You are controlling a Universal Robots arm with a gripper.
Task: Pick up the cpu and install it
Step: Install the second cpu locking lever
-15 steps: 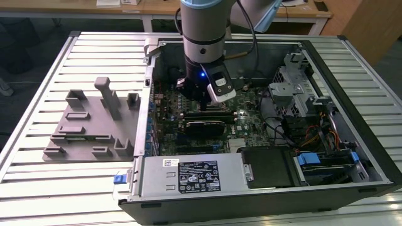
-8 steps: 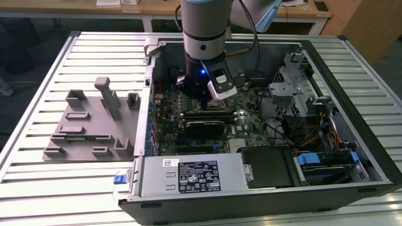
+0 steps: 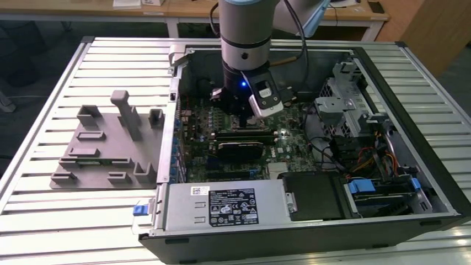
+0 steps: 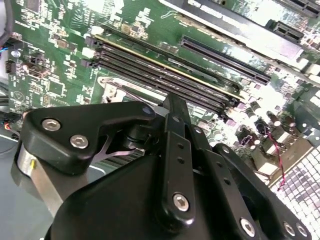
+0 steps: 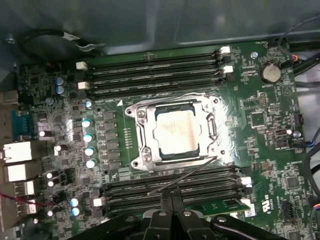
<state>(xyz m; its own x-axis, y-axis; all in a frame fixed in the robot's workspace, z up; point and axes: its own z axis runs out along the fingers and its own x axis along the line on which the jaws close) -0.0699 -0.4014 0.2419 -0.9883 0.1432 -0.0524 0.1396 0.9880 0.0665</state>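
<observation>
The cpu (image 5: 174, 132), a flat square chip with a dull silver top, lies inside the metal frame of the socket (image 5: 141, 134) in the middle of the green motherboard (image 5: 260, 120). In the first wrist view my gripper (image 5: 170, 195) hovers just off the socket's edge, over the memory slots (image 5: 170, 186); its two black fingers are pressed together with nothing between them. A thin wire lever (image 5: 192, 172) runs slantwise along that side of the socket. In the exterior view the gripper (image 3: 241, 117) hangs low inside the open computer case (image 3: 176, 99). The second wrist view has the gripper (image 4: 173, 104) over memory slots (image 4: 165, 70).
Case walls surround the board on every side. A silver power supply (image 3: 220, 205) and a drive bay (image 3: 316, 193) sit at the near end; a metal cage with cables (image 3: 346, 105) is at the exterior view's right. A grey plastic fixture (image 3: 103, 149) lies on the slatted table at the exterior view's left.
</observation>
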